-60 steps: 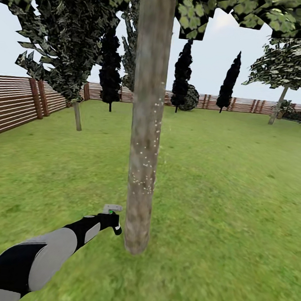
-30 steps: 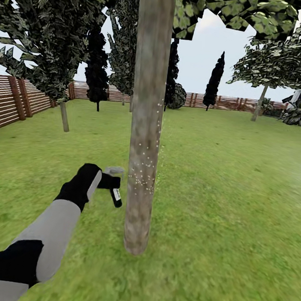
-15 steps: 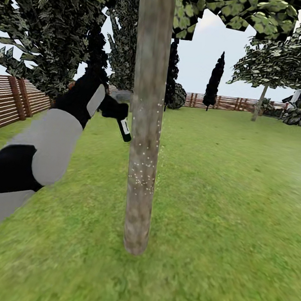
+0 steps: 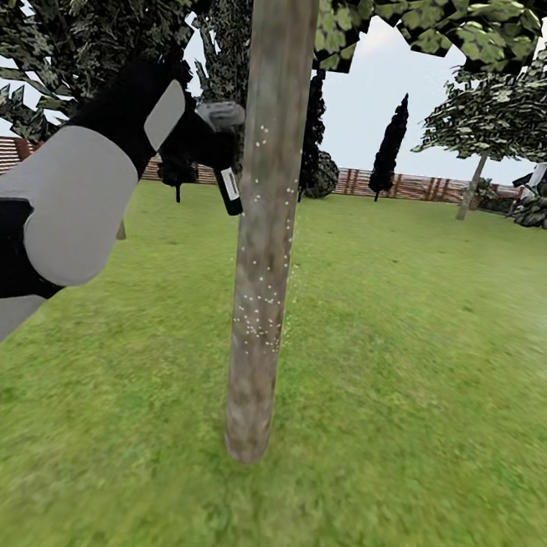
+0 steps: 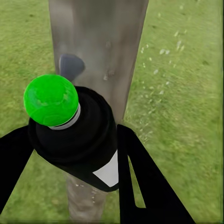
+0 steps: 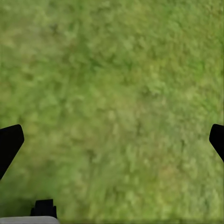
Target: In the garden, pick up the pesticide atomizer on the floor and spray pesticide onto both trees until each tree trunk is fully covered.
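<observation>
Pesticide atomizer (image 4: 223, 164) pinched in the left jaws (image 4: 204, 150) beside the tree trunk (image 4: 264, 222).
White pesticide specks (image 4: 255, 326) are seen on the bark below the jaws; the right jaws (image 6: 112, 140) are held spread above grass (image 6: 116, 93).

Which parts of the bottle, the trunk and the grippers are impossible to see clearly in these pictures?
- Dark atomizer bottle with white label: its grey spray head's nozzle is too small in the head view; in the left wrist view the bottle itself hides it.
- Mottled grey-brown tree trunk: its far side is hidden, so full coverage is unknown.
- Right gripper: the frame edges cut its jaws.
</observation>
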